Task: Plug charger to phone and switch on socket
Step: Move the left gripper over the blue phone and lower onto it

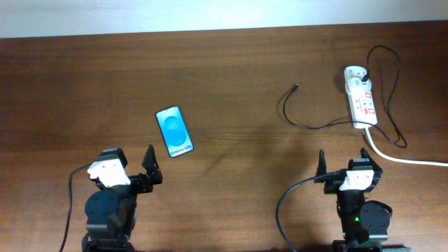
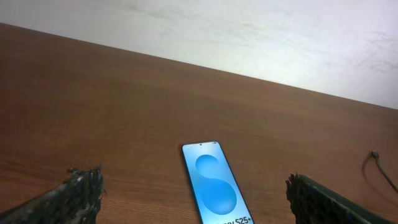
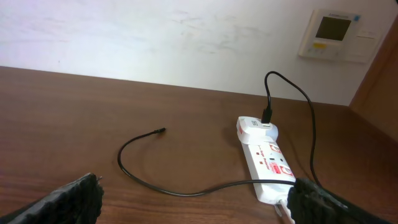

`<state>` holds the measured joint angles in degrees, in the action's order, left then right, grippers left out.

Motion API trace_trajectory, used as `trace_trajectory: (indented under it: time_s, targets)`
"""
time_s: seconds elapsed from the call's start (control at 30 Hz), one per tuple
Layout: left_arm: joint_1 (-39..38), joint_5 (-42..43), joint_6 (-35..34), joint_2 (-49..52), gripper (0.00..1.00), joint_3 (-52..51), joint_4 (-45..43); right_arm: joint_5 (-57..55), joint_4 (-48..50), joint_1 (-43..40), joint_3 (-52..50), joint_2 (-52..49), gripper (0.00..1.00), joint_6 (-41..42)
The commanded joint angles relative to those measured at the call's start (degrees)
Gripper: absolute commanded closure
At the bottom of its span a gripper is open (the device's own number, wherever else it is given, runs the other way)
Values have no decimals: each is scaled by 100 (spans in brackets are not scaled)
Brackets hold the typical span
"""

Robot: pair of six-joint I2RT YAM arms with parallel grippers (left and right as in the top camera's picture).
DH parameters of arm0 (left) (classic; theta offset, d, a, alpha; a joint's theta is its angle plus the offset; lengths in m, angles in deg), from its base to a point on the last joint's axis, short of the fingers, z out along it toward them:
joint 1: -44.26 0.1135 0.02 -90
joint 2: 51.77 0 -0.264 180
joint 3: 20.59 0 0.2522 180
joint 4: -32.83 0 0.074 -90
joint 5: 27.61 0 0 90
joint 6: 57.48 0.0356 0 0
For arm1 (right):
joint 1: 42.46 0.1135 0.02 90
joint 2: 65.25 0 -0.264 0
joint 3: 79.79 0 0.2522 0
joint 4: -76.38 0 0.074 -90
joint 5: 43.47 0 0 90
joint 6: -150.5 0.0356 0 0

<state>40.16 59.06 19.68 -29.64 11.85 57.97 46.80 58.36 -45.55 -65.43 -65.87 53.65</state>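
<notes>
1. The left gripper (image 2: 194,180) hangs above the brown wooden table (image 1: 231,63) with its two dark fingers spread wide and nothing between them
2. The slim black-edged smartphone (image 1: 173,131) lies flat, screen up, just ahead of the left gripper and framed between its fingers. On its bright blue screen, below a rounded shape, dark text ends in "S25+"
3. The right gripper (image 3: 196,185) is also spread wide and empty
4. The narrow white power strip (image 3: 267,162) lies ahead and to the right of the right gripper. Its red markings are too small to read
5. The thin black charger cable (image 3: 127,171) rises from a white adapter (image 3: 255,129) at the strip's far end, loops back past the near end, and curves left. Its tiny plug tip (image 3: 158,131) lies free on the table, ahead-left of the right gripper and well apart from the phone
6. A thick white cord (image 1: 402,158) leaves the strip's near end
</notes>
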Motion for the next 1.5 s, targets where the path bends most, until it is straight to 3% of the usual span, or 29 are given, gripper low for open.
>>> trace_trajectory:
  time_s: [0.0,0.13,0.27,0.43,0.5,0.57,0.63,0.7,0.87,1.07,1.17,1.47]
  targets:
    - [24,35,98,129,1,299,-2,55,-28,-42,-28,42,1,-22]
    - [24,-22,98,822,1,857,313,55,-28,-42,-28,42,1,-22]
    - [22,-140,94,2339,1,2208,743,55,-28,-42,-28,42,1,-22]
    - [13,-133,-74,4802,1,5318,3727,57,-28,-42,-28,42,1,-22]
    - [13,428,-76,5473,1,5934,4072,55,-28,-42,-28,42,1,-22]
    - [13,1005,-76,5849,1,5969,4046,55,-28,-42,-28,42,1,-22]
    - [13,994,-129,6137,1,5969,4061,57,-28,-42,-28,42,1,-22]
    - [11,931,-686,6343,1,5969,4172,55,-28,-42,-28,42,1,-22]
    - [-588,-114,-1471,7040,1,5969,4214,55,-28,-42,-28,42,1,-22]
    - [-1207,-199,-1598,7864,1,5969,3515,55,-28,-42,-28,42,1,-22]
    - [-1132,-254,-2264,8236,1,5969,3429,55,-28,-42,-28,42,1,-22]
    - [-828,-256,-2271,8900,1,5963,3427,57,-28,-42,-28,42,1,-22]
